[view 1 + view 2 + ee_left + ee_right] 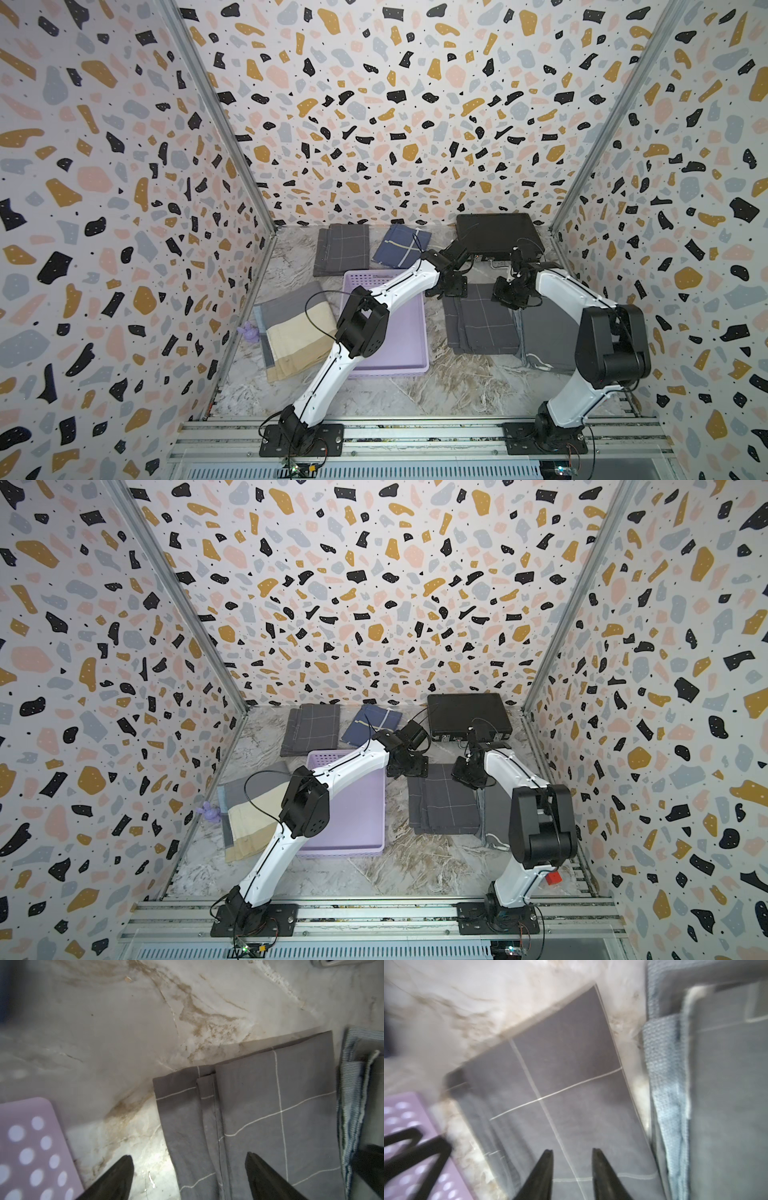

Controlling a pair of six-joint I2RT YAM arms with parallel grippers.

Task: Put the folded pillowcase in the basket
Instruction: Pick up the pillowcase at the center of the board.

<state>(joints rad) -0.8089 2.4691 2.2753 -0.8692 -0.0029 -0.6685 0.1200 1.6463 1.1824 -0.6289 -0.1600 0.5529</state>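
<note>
Left gripper (189, 1156) spread wide, right gripper (572, 1150) partly apart, both empty above folded grey checked pillowcase (482, 320), flat on marble tabletop (436, 386) just beside lavender basket (409, 332). Light, limp, probably prone to unfolding; best pinched along one folded edge, near both corners.

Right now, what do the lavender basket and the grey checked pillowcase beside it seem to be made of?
Basket: likely moulded plastic, smooth and matte lavender, with round holes punched in its wall. Grey pillowcase: woven fabric, perhaps cotton, matte, with thin white grid lines, flat creased folds and a stitched seam.
</note>
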